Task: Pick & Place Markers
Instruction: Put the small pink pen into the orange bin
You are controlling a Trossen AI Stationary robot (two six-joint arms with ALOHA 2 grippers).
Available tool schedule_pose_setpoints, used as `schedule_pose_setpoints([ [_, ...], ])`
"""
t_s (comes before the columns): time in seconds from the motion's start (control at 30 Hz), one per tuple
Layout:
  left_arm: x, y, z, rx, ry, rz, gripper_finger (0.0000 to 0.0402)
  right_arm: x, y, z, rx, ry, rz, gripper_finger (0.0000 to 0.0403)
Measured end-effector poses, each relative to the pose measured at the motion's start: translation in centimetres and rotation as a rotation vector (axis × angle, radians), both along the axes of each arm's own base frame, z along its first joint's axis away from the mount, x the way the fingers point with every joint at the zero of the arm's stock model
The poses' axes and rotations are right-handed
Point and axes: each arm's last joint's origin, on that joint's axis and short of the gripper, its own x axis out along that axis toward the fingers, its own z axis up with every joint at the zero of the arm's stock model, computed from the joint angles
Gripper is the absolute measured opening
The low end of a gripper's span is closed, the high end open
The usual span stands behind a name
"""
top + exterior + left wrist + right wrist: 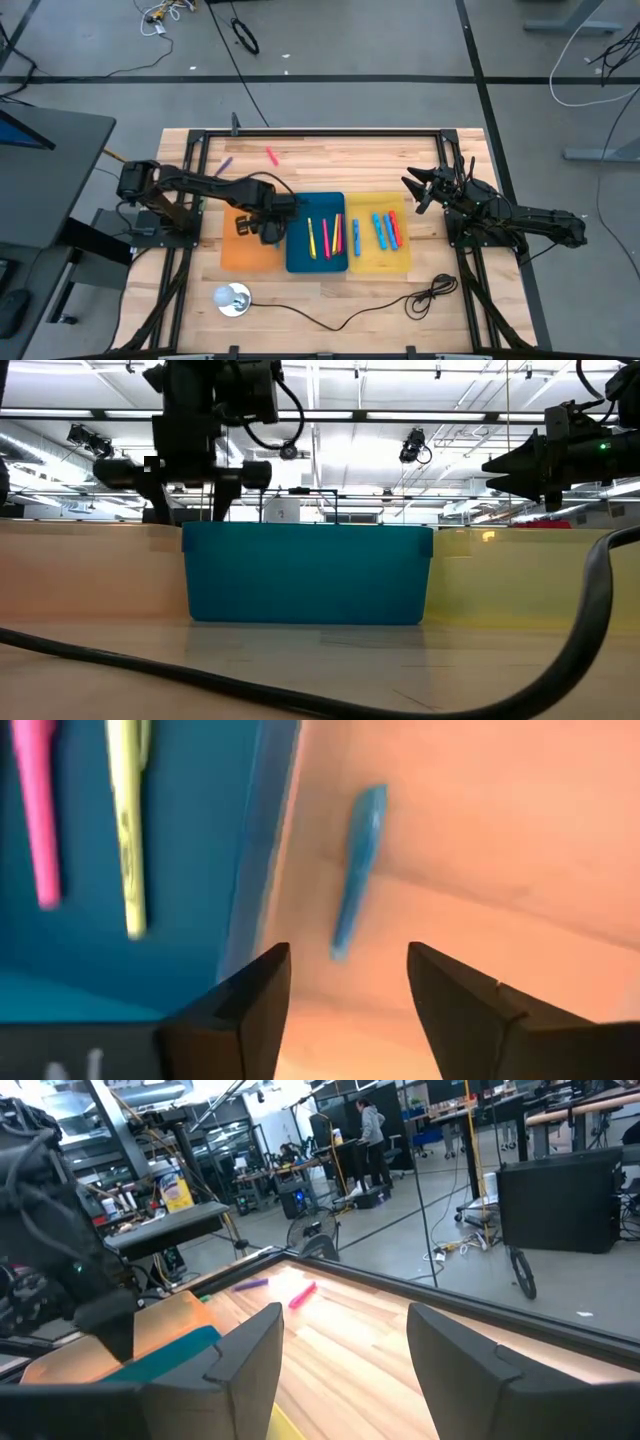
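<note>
**Q:** What progress is indicated?

**A:** Markers are seen sorted into trays: several in the blue tray [297, 255], several in the yellow tray [367, 262]. A blue marker [355, 870] lies in the orange tray [232, 255], just below the left gripper [348, 995], whose fingers are spread apart and clamp nothing. It is judged to be set down. Two markers, a pink marker [271, 156] and a purple marker [224, 163], are left loose on the table [330, 300], at its far side.

**Q:** And the right arm?

**A:** The right gripper [345, 1350] is held beside the yellow tray, fingers apart, empty.

**Q:** What cannot be verified?

**A:** From table height, tray contents are hidden by the tray walls. The exact marker count per tray can be made out from above.
</note>
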Motion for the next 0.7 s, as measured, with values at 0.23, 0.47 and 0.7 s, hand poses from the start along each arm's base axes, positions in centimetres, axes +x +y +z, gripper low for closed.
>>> schedule_pose_setpoints([
  [0.23,-1.2,1.3,2.9,0.025,-0.045,0.337,0.0222,0.0,0.0,0.0,0.0,0.0,0.0,0.0215],
  [0.47,-1.9,2.9,4.2,-0.041,-0.106,0.687,0.0222,0.0,0.0,0.0,0.0,0.0,0.0,0.0215],
  [0.7,-2.0,3.3,4.4,-0.117,-0.14,1.002,0.0222,0.0,0.0,0.0,0.0,0.0,0.0,0.0215],
])
